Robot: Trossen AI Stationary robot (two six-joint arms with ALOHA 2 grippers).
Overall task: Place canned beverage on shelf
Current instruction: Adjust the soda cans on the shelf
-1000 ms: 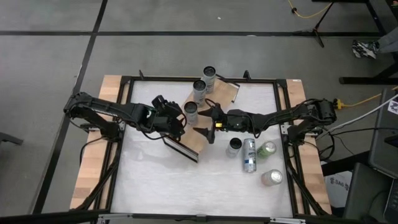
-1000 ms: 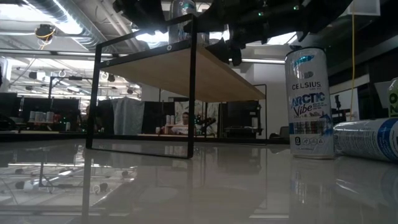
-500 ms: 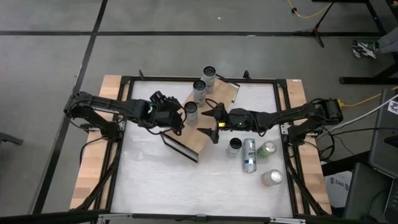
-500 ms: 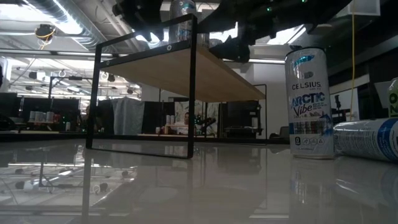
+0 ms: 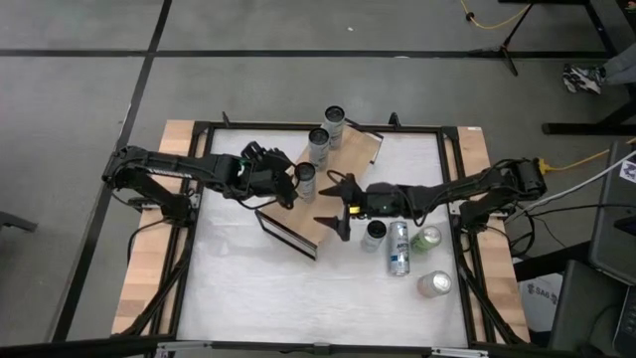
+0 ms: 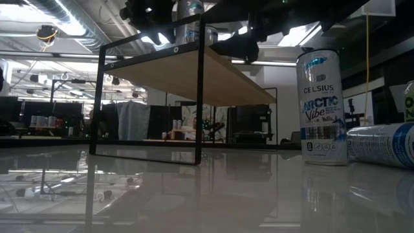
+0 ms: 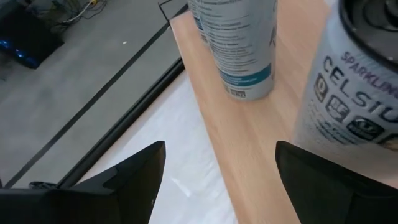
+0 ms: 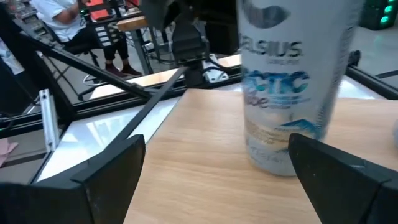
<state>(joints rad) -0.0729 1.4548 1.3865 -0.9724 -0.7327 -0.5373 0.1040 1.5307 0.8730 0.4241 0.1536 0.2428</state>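
The shelf [image 5: 333,189], a light-wood board on black frame ends, stands slantwise on the white table. Three silver cans stand in a row on its far half [image 5: 335,119] [image 5: 318,144] [image 5: 306,177]. My left gripper [image 5: 286,189] hovers open at the shelf's left edge beside the nearest can [image 7: 354,93], with nothing between its fingers. My right gripper [image 5: 323,204] hangs open over the board from the right. It faces that same can [image 8: 286,93] and is clear of it.
On the table right of the shelf, one can stands upright [image 5: 375,234], a silver one [image 5: 398,249] lies on its side and a green one [image 5: 427,239] stands upright. Another can stands nearer the front right [image 5: 434,283]. The table's black frame [image 5: 452,179] borders the work area.
My left gripper has swung a little toward the table's far edge along the shelf's left side, staying open. My right gripper has shifted slightly over the board, still open. The cans and the shelf have kept their places.
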